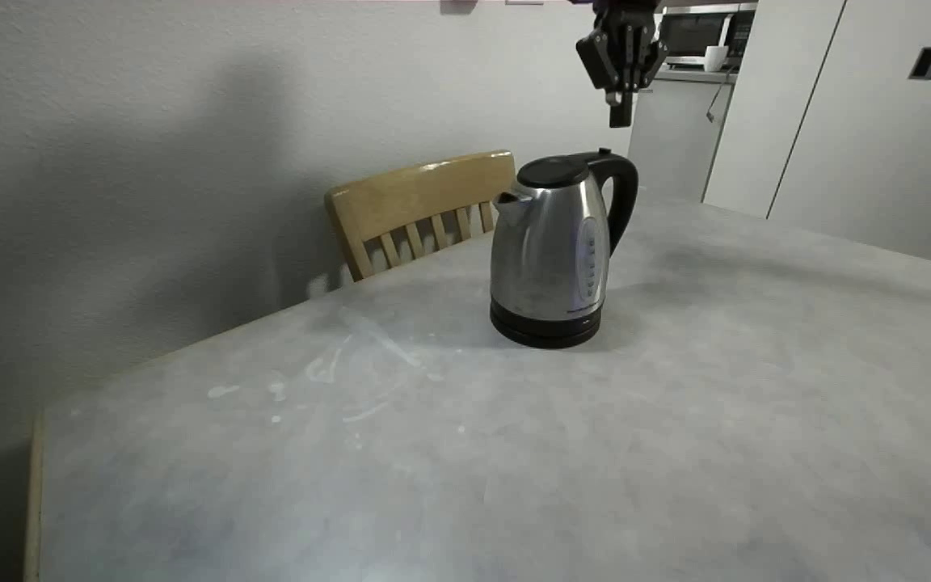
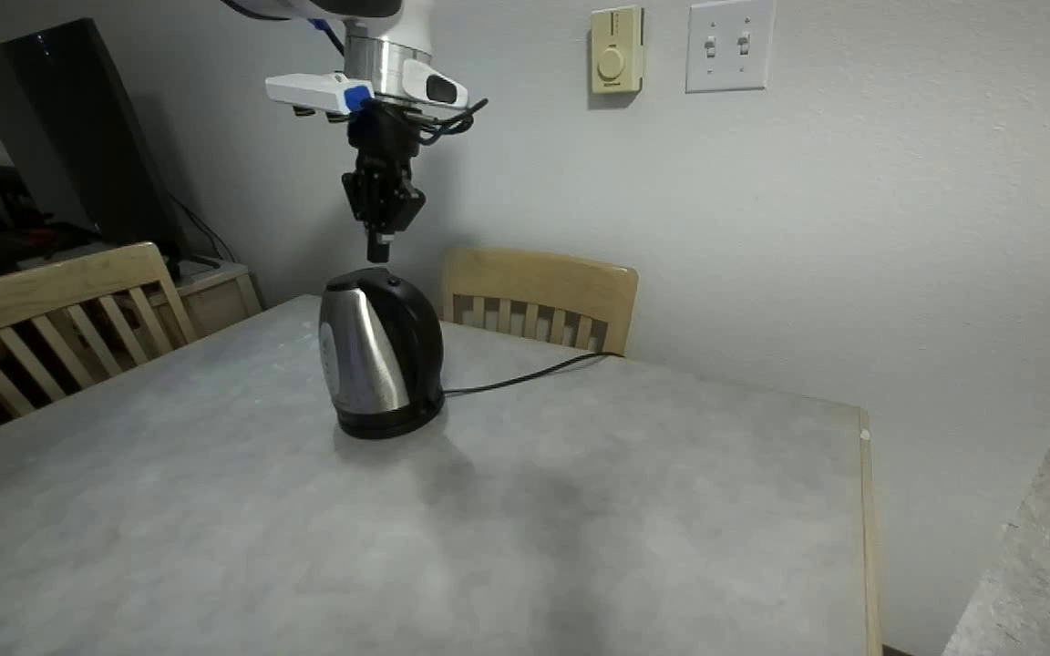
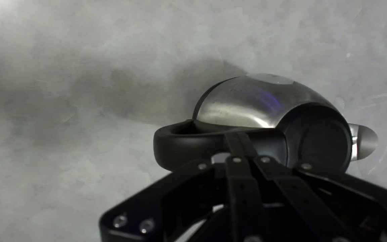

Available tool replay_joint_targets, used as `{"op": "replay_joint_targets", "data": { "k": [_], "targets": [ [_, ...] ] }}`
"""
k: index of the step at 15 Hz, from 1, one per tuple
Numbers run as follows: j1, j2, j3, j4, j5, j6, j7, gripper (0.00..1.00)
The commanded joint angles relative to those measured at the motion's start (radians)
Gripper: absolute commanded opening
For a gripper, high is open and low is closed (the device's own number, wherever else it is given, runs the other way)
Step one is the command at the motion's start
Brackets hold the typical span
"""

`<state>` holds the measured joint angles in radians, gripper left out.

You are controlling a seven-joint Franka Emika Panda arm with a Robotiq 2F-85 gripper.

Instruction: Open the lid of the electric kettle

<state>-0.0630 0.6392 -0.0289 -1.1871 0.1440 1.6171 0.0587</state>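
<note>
Wrist view: the gripper [image 3: 238,137] is seen with its fingers together, tips crossing in front of the handle [image 3: 186,147] of the electric kettle [image 3: 240,106]; part of the lid [image 3: 326,137] is covered by the gripper. Both exterior views place the fingertips above the kettle and apart from it, a gap the wrist view cannot confirm. Kettle upright on the grey table [image 1: 433,485]. In an exterior view the lid shows as a whole disc, lying closed on the kettle's top, the spout [image 1: 516,212] beside it; also recorded there, a microwave [image 1: 690,36] and a white cup [image 1: 716,58]. In an exterior view the spout is hidden behind the kettle's body, yet a black cord [image 2: 534,374] is found running from the base [image 2: 388,423] to the table's edge, with a thermostat [image 2: 616,41] and a double light switch [image 2: 728,46] on the wall [image 2: 899,228].
</note>
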Motion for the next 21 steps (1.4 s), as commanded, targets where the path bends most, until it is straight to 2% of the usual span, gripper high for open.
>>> {"op": "replay_joint_targets", "data": {
  "k": [1,11,13,18,21],
  "targets": [
    [-0.019,0.072,0.011,0.093,0.013,-0.066,-0.002,0.00],
    [-0.015,0.265,0.032,0.275,0.013,-0.263,-0.006,0.00],
    [-0.012,0.264,0.031,0.287,0.008,-0.276,-0.004,0.00],
    [0.012,0.196,0.019,0.254,-0.012,-0.235,-0.003,0.00],
    [0.019,0.171,0.010,0.272,-0.034,-0.207,-0.011,0.00]
  ]
}}
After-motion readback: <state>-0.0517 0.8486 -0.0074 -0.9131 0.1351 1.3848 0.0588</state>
